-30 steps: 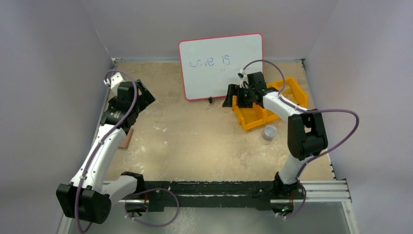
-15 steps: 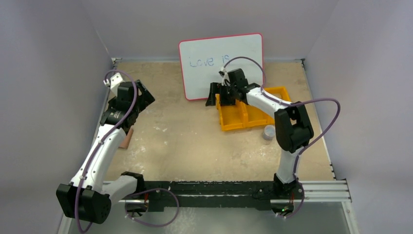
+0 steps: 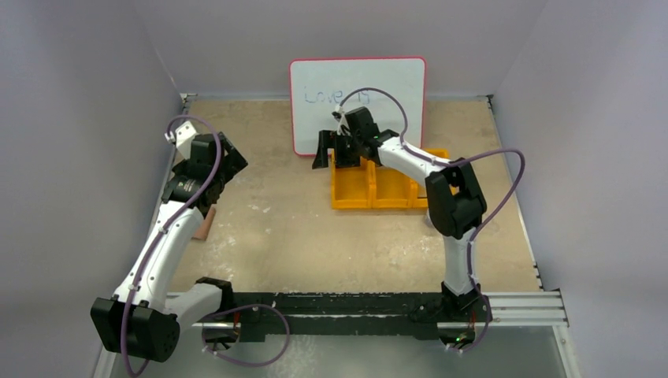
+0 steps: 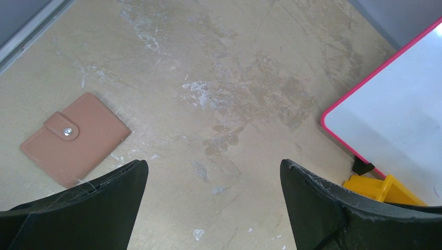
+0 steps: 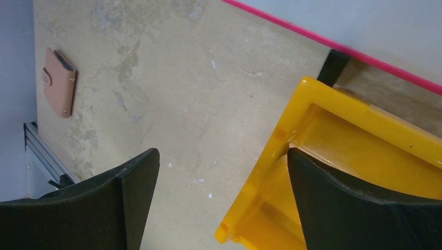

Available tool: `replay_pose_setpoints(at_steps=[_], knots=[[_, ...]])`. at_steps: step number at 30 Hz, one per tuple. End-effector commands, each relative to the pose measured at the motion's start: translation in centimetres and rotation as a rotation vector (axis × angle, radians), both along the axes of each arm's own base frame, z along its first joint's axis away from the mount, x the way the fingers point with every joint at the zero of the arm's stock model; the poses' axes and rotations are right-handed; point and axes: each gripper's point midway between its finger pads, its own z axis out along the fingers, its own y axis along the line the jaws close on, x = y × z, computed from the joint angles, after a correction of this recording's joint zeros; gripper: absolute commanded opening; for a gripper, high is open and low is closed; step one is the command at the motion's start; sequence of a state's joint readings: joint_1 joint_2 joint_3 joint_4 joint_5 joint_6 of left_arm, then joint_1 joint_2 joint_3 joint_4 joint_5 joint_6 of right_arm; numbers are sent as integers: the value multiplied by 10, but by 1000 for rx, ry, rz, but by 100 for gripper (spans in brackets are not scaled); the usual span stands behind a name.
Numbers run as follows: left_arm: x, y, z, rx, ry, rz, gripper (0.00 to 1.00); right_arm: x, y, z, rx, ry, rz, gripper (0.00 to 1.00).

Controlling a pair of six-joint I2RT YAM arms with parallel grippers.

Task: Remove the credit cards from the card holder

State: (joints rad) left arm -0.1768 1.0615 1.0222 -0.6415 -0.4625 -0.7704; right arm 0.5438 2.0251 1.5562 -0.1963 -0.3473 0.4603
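Both jaw pairs stood apart; right gripper [image 5: 221, 159] had dragged orange tray [image 3: 351, 195] leftward, left gripper [image 4: 213, 167] stayed near card holder [image 4: 75, 139].

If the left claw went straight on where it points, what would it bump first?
Probably bare table: the left gripper points down at it. The card holder lies off to the side, out of line.
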Motion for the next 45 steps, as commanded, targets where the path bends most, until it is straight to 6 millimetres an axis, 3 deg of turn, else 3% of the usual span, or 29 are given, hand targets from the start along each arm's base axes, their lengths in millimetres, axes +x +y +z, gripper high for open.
replay_pose_setpoints(at_steps=[1, 5, 12, 15, 20, 24, 32, 34, 35, 37, 39, 42, 45], knots=[[-2, 13, 14, 13, -41, 75, 98, -2, 36, 32, 51, -74, 77, 93], [-4, 17, 13, 24, -35, 99, 98, 0, 44, 35, -1, -100, 97, 94], [-4, 17, 10, 23, -26, 100, 99, 7, 34, 54, -37, -157, 46, 96], [-3, 16, 9, 26, -19, 91, 99, 1, 13, 62, -95, -167, -9, 97], [0, 11, 4, 18, -17, 62, 99, -4, -26, 98, -139, -291, -138, 100], [3, 8, -5, 10, 5, 53, 99, -18, -58, 109, -185, -332, -219, 100], [-35, 77, -35, 172, 132, 457, 100, -51, -38, 154, 78, -500, -72, 100], [-50, 103, -54, 176, 210, 565, 100, -52, -40, 152, 89, -488, -93, 100], [-55, 112, -66, 151, 244, 609, 100, -48, -51, 146, 53, -457, -174, 100], [-61, 130, -90, 92, 312, 652, 100, -42, -91, 122, -66, -344, -431, 100], [-68, 147, -104, 54, 350, 713, 100, -48, -129, 101, -176, -284, -578, 100], [-68, 163, -114, 22, 361, 760, 100, -72, -168, 67, -263, -200, -700, 100], [-72, 178, -111, 60, 377, 815, 100, -97, -190, 36, -216, -102, -722, 100]])
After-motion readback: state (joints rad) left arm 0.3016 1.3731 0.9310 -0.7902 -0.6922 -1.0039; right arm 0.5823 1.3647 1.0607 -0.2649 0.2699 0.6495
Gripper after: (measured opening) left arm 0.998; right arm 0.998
